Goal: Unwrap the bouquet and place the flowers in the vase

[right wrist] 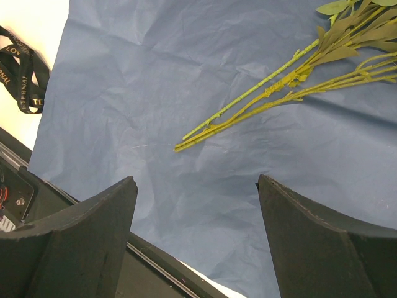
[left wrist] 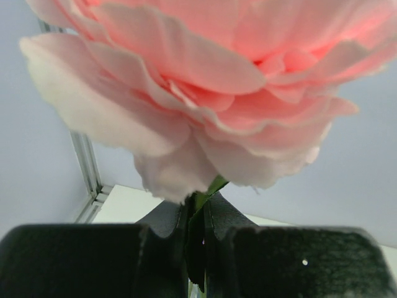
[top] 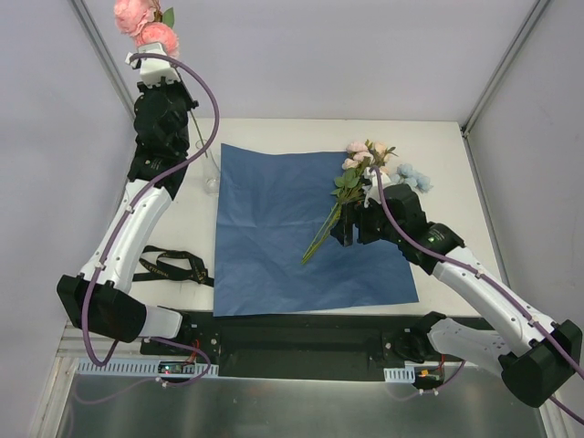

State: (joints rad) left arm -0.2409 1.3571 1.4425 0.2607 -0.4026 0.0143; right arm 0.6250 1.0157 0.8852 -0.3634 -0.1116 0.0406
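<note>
Blue paper [top: 274,228] lies spread flat across the middle of the worktop [top: 301,132], the other flowers [top: 360,169] resting on its far right part. The right gripper [right wrist: 195,183] hangs just beside them, jaws wide apart, holding nothing. Toward the far left corner the left gripper [left wrist: 193,214], high up, is clamped tight on the stem of a pink rose spray [left wrist: 205,93] above the clear vase [top: 211,178], which stands just off the paper's left edge. A black ribbon [top: 173,267] lies near the left edge.
</note>
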